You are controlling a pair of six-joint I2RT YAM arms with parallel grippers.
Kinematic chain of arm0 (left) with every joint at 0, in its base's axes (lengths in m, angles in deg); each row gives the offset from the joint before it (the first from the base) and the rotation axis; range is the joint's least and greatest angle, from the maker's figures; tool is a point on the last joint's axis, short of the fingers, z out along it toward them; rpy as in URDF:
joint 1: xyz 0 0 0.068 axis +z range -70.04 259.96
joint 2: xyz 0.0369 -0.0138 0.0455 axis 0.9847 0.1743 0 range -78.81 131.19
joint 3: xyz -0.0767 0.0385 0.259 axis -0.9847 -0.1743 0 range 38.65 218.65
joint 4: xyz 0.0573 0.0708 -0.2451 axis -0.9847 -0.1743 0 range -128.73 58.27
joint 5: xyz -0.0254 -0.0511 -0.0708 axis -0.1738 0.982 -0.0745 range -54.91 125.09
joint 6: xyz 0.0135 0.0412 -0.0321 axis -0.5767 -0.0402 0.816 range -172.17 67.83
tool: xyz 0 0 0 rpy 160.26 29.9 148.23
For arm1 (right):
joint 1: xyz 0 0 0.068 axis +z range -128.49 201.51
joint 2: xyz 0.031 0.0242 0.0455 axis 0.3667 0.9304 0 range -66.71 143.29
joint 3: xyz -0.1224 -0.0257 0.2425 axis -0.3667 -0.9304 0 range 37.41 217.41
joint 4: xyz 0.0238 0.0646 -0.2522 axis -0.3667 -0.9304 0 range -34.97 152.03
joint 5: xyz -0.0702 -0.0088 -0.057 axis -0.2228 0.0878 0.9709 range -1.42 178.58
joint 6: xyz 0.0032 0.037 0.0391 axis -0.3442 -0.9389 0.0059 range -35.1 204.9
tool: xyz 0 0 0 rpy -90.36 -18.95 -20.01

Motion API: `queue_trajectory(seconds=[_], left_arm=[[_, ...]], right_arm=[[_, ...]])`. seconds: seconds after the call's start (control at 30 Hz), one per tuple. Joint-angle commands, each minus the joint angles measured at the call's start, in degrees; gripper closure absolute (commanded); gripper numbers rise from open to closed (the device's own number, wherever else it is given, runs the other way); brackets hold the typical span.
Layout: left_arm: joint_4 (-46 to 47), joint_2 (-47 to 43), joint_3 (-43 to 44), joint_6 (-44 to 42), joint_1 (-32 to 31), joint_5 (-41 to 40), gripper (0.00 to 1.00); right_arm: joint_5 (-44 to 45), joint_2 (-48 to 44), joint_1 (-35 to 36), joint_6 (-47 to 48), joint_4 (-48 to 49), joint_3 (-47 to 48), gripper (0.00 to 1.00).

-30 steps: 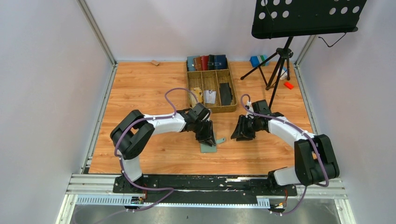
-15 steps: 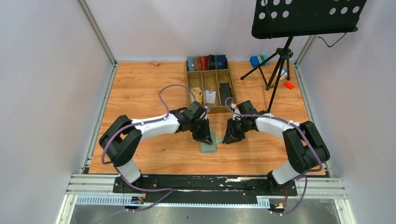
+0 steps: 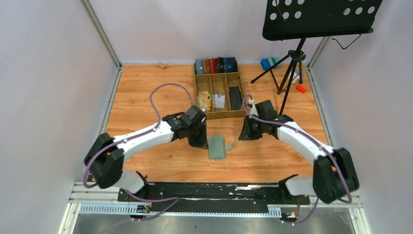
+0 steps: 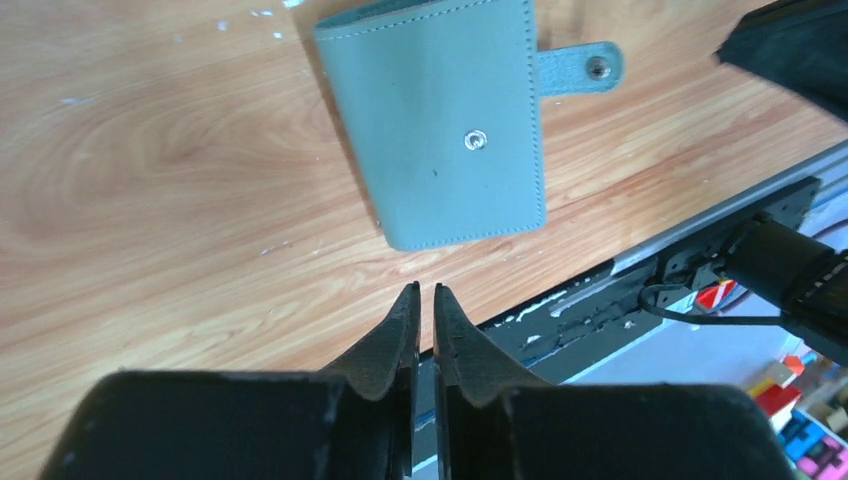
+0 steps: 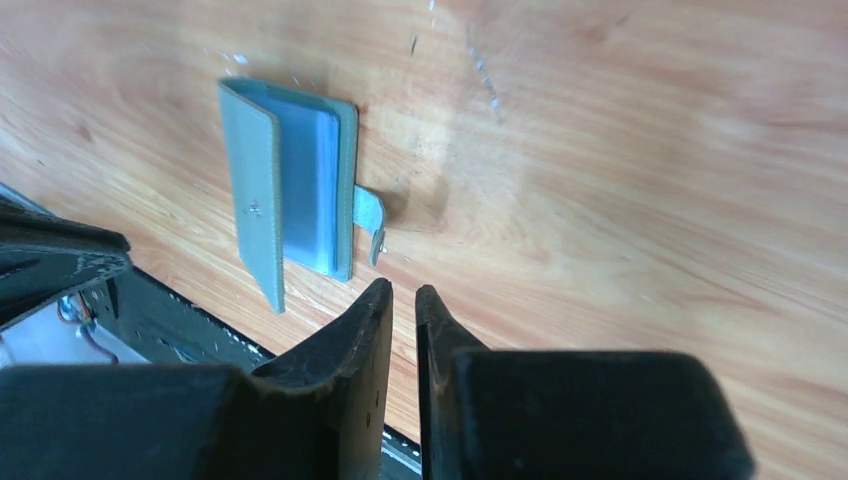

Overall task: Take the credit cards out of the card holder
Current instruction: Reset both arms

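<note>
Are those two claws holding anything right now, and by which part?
Nothing is held. The left gripper and the right gripper are both nearly closed with nothing between their fingers; the green card holder lies free on the table.

Reads as matt, smooth leather-like material on the card holder (image 4: 440,120), stitched along the edges, with a shiny metal snap stud (image 4: 476,141). Shows smooth, faintly glossy wood grain on the table (image 4: 150,200). Looks matt black, grainy plastic on the left gripper (image 4: 425,300).

Bright even light, soft shadows. Right gripper (image 5: 402,290) body blurry close to lens; pale glare on light-brown wooden tabletop (image 5: 470,130) just past its tips.
</note>
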Motion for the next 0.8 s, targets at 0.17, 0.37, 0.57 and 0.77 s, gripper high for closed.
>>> queue_trajectory(seconds=[0.17, 0.37, 0.57, 0.77], left_arm=[[-4.60, -19.65, 0.79, -6.52, 4.70, -14.68, 0.66], [-3.28, -30.43, -0.48, -9.63, 4.70, -29.65, 0.20], [5.42, -39.37, -8.07, -15.18, 4.70, -44.80, 0.00], [17.72, -48.26, -21.53, -33.06, 4.70, -52.91, 0.00]], right_arm=[[10.45, -21.45, -3.55, 3.04, -4.83, 5.36, 0.78], [18.11, -29.01, -3.46, -0.27, 0.94, 2.25, 0.49], [26.62, -28.69, -3.46, 4.65, 3.43, 2.08, 0.15], [29.27, -31.65, -3.46, 7.87, 9.71, -2.50, 0.13]])
